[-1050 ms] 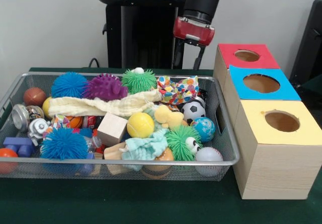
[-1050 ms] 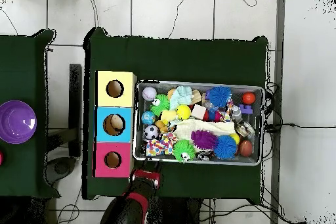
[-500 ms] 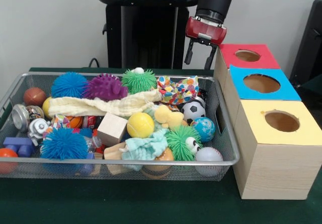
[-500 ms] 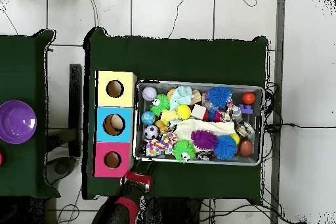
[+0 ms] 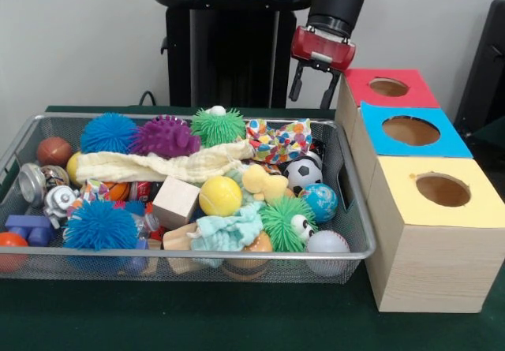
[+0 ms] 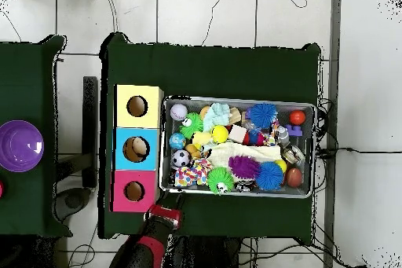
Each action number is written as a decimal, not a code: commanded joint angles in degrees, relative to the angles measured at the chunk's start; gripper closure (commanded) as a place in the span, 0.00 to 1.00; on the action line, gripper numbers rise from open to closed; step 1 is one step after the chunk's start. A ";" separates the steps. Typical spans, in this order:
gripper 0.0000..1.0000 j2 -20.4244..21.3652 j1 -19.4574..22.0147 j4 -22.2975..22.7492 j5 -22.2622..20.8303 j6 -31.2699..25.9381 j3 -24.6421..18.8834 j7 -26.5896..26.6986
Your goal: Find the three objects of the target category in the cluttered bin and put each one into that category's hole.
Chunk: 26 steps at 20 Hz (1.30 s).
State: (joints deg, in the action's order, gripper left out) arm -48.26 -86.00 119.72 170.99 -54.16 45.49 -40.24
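Note:
A wire bin (image 5: 197, 254) on the green table is heaped with toys: spiky balls in blue (image 5: 108, 132), purple (image 5: 164, 136) and green (image 5: 217, 126), a soccer ball (image 5: 302, 173), a yellow ball (image 5: 220, 196), a wooden cube (image 5: 176, 202) and a cream cloth (image 5: 158, 164). To its right stand three boxes with round holes: red (image 5: 422, 95), blue (image 5: 454, 146) and yellow (image 5: 402, 209). My gripper (image 5: 311, 93) hangs open and empty behind the bin's far right corner, beside the red box. In the overhead view the gripper (image 6: 168, 203) sits just outside the bin (image 6: 235, 194).
A purple bowl (image 6: 19, 145) rests on a separate green table left of the boxes in the overhead view. Something tan shows inside the blue box's hole (image 6: 139, 148). Cables trail over the floor around the table.
A second ago the gripper hung over the bin's far rim; it swung right toward the red box, and has held nearly still for the last half second.

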 commanded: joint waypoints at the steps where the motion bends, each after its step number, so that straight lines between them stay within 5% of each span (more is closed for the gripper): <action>1: 0.00 -14.75 -10.11 -13.85 3.70 -3.97 -7.14 -23.98; 4: 0.00 -17.62 -13.37 -13.60 3.60 -4.77 -7.78 -25.60; 18: 0.00 -6.57 6.81 -12.83 4.60 -4.47 -4.34 2.41; 26: 0.00 10.44 30.84 -10.60 4.24 -6.27 -7.44 39.95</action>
State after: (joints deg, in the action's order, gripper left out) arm -45.95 -67.74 118.53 170.43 -53.66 47.84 -38.88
